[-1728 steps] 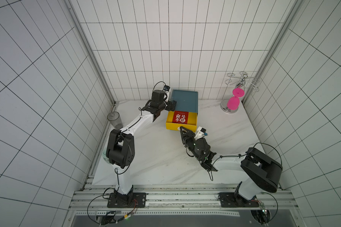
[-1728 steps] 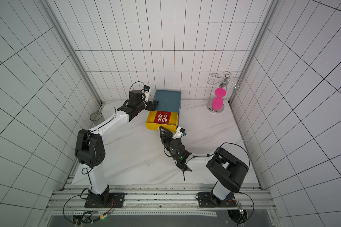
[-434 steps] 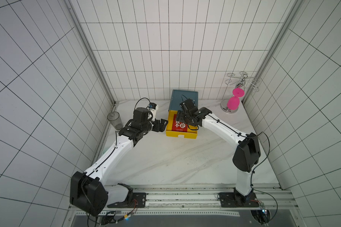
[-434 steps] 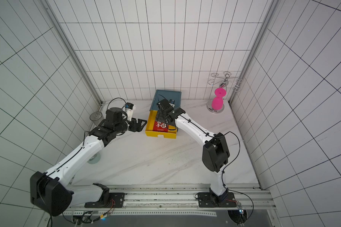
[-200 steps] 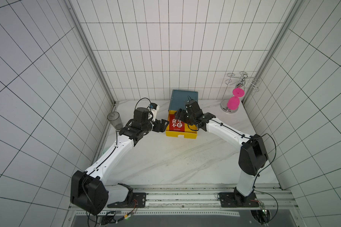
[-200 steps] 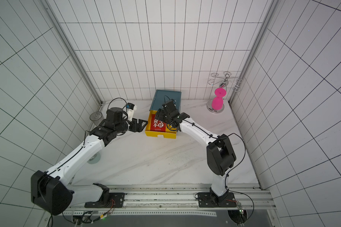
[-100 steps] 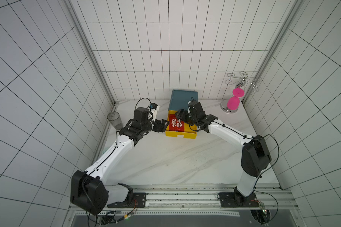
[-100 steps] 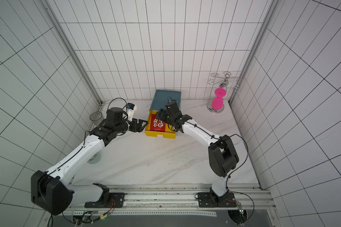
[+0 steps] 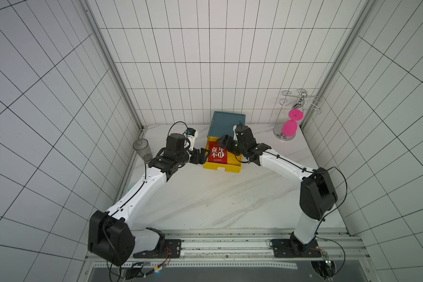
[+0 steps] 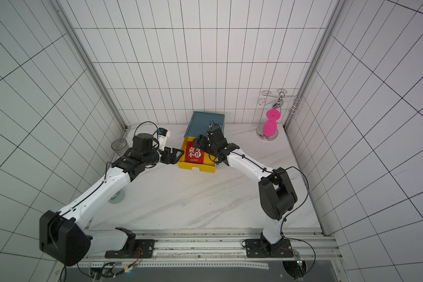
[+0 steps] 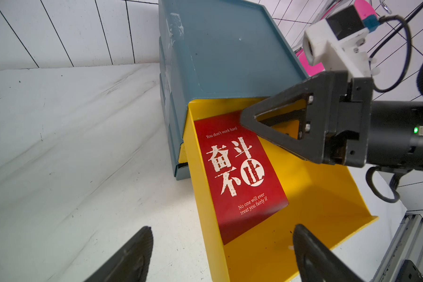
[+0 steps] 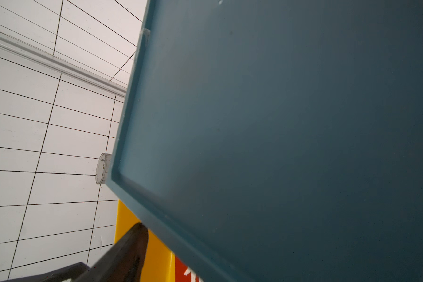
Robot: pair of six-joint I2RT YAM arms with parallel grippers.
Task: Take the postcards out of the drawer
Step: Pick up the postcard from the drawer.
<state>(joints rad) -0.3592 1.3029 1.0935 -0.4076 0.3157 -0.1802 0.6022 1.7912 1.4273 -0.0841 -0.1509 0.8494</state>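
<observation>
The postcards lie flat on the floor of the yellow drawer, and none is out yet. I see only one red face, with bold white Chinese characters, one of them set in a white disc, and a line of small English at each short end. I cannot tell whether other cards are stacked under it. It sits square, with its left edge close against the drawer's left wall and bare yellow floor on its other side. The drawer stands pulled well out of the teal cabinet. What has changed in the last couple of seconds is the right gripper. It has drawn back from over the middle of the card to the card's far end by the cabinet mouth, so the print is now uncovered. Its jaws are spread and hold nothing, and I cannot tell whether the tip touches the card's corner. I read this as lining up on the far edge to lift or drag the card, so the actual removal is still ahead. The left gripper has stayed just beside the drawer's left wall, spread wide and empty, well above the marble table.
</observation>
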